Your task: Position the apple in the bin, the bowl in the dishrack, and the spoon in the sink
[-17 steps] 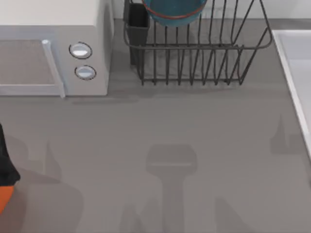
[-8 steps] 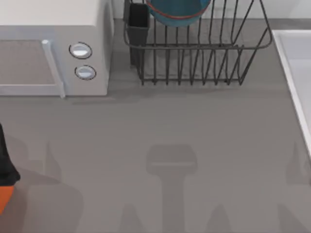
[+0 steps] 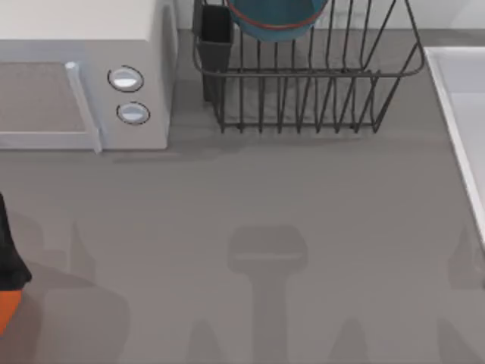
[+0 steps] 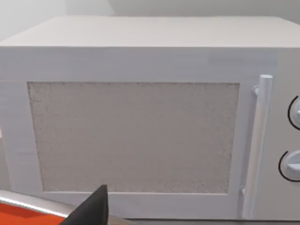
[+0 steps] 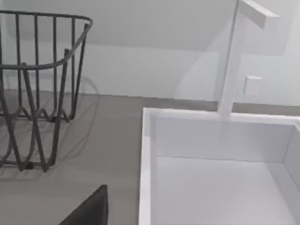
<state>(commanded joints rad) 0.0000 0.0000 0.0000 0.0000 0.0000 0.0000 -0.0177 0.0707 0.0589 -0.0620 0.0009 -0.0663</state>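
1. The bowl (image 3: 274, 17) sits inside the dishrack (image 3: 318, 91) at the counter's far edge, next to the rack's dark cutlery cup (image 3: 215, 38); I judge that part of the task done.
2. The sink (image 5: 211, 178) lies along the counter's right edge, a pale basin with a raised rim and a white tap (image 5: 236, 51) behind it. The part of the basin in view holds no spoon.
3. The apple and the spoon: I cannot place either one, nor the bin (an orange and black shape (image 3: 7, 288) at the counter's left edge, near the front, may belong to it, but I cannot tell).
4. The left arm's wrist camera faces the microwave (image 4: 140, 126) at the far left corner, with one dark finger tip (image 4: 93, 206) at the picture's edge; how wide that pincer stands, or what it grips, I cannot tell.
5. The right arm's wrist camera looks over the sink rim and the rack's end, one dark finger tip (image 5: 91, 208) showing; its opening and load I cannot tell either.
6. My judgement: the right arm has drawn back from the rack after placing the bowl. The next move calls for reaching for the next object and grasping it.
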